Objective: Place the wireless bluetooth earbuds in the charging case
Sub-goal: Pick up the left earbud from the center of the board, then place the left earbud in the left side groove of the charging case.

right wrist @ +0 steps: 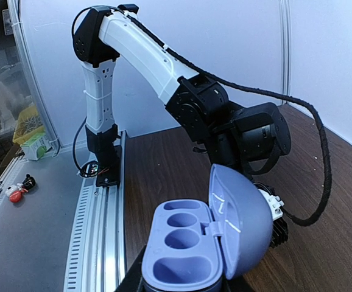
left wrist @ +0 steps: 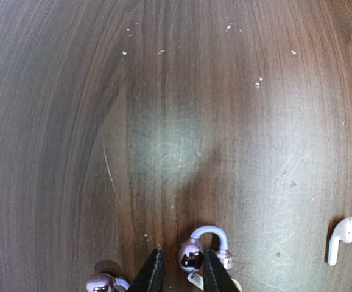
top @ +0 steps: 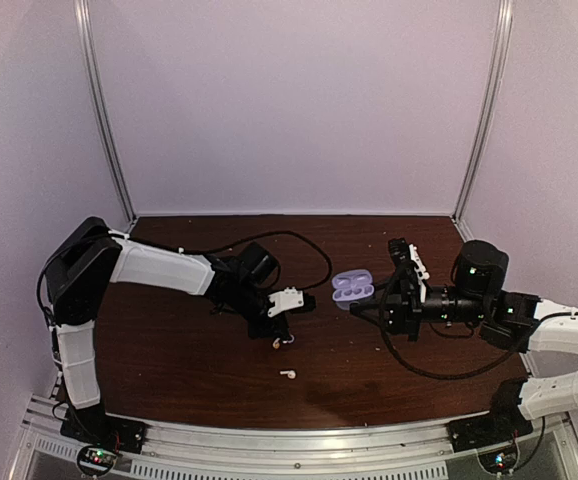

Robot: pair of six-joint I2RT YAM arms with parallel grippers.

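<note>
The purple earbud (left wrist: 194,252), with its looped ear hook, lies on the dark wood tabletop (top: 189,370) near the middle, between the fingers of the left claw (left wrist: 183,255). That claw stands narrowly parted. One finger is against the bud, and a sliver of wood shows between the bud and the other finger, so it is not clamped. A second purple earbud (left wrist: 103,283) lies just beside the claw's left finger. A white earbud (left wrist: 341,239) with a short stem lies apart to the right. A pale cream piece (left wrist: 194,281) peeks out beneath the claw, too hidden to identify.

The charging case (right wrist: 156,243), lavender, sits open with its lid (right wrist: 243,219) tipped back, and all four hollows in its base hold nothing. A small pale marking inside the lid is too small to read.

The right claw (top: 366,303) is closed on the case. I cannot tell whether the case rests on the tabletop. The left arm reaches from its base toward the centre with its wrist bent down. The right arm lies low, pointing left.
</note>
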